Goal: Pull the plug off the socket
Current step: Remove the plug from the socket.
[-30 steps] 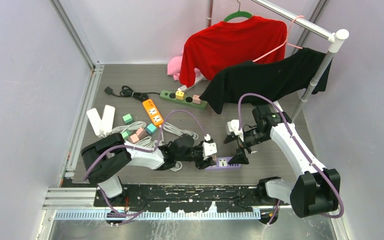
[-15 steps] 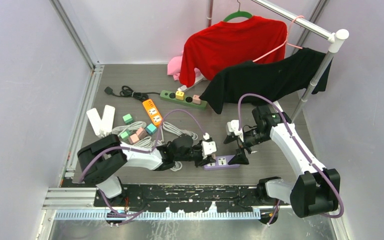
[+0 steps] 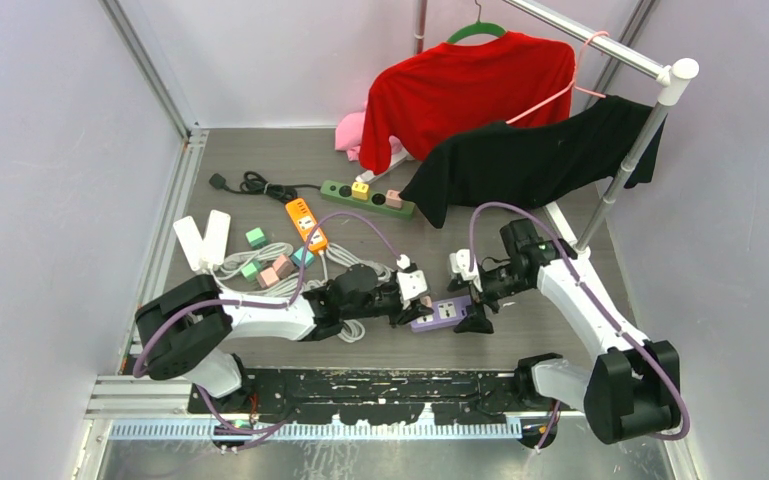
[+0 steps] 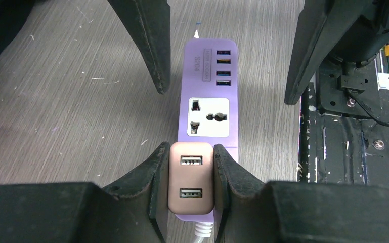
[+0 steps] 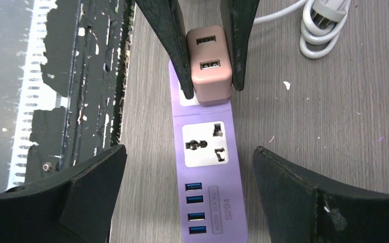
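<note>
A purple socket strip [image 3: 446,312] [image 4: 210,91] [image 5: 207,167] is held up off the wood-grain table near the front. A pinkish-brown two-port USB plug [image 4: 190,177] [image 5: 210,63] sits in its cable-end outlet. My left gripper [image 4: 190,152] [image 3: 418,303] is shut on the plug, one finger pressed against each side. My right gripper [image 5: 188,151] [image 3: 468,298] hangs wide open over the strip's other end, its fingers [image 4: 152,45] straddling the blue USB ports without touching the strip. The second outlet [image 5: 205,143] is vacant.
White coiled cables [image 3: 360,265] lie behind my left arm. Further back are an orange strip [image 3: 305,222], a green strip [image 3: 367,197], two white strips [image 3: 202,240] and small coloured plugs. A rack [image 3: 620,170] holds red [image 3: 465,90] and black [image 3: 535,160] shirts. The black base rail [image 4: 354,152] borders the strip.
My left gripper has closed onto the plug. The right gripper has come down slightly over the strip's USB end. The strip has been lifted slightly.
</note>
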`<act>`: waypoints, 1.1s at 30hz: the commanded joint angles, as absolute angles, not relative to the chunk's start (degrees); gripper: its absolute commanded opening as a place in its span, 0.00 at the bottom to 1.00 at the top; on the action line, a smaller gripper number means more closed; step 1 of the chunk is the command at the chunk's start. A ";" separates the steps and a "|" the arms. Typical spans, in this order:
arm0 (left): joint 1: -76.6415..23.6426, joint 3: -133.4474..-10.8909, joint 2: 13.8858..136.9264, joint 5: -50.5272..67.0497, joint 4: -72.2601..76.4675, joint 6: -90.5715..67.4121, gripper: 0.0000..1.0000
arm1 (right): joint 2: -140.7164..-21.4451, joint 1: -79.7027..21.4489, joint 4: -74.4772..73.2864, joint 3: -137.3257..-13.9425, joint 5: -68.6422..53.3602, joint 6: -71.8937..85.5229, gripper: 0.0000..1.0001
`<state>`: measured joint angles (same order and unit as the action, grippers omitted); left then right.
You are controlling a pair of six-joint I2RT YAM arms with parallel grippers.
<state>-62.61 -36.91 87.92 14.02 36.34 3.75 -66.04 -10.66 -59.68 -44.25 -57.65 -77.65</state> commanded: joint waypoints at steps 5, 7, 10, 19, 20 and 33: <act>-62.70 -39.54 85.90 13.31 42.32 2.62 0.00 | -65.04 -15.35 -49.16 -41.66 -51.16 -72.10 0.99; -62.72 -39.64 85.64 13.42 42.45 2.34 0.00 | -65.07 -16.45 -47.49 -40.93 -49.52 -71.77 0.99; -62.67 -39.66 85.20 13.62 42.98 2.05 0.00 | -65.51 -17.83 -45.94 -40.22 -47.65 -71.79 1.00; -62.71 -39.23 83.72 14.23 44.82 1.43 0.00 | -66.91 -20.66 -43.99 -39.72 -45.92 -73.41 0.78; -62.67 -39.06 83.55 14.24 45.20 1.34 0.00 | -66.89 -20.90 -43.96 -39.77 -45.92 -73.70 0.76; -62.54 -37.29 81.29 13.98 45.81 1.66 0.00 | -66.59 -21.38 -46.60 -41.83 -47.05 -75.33 0.13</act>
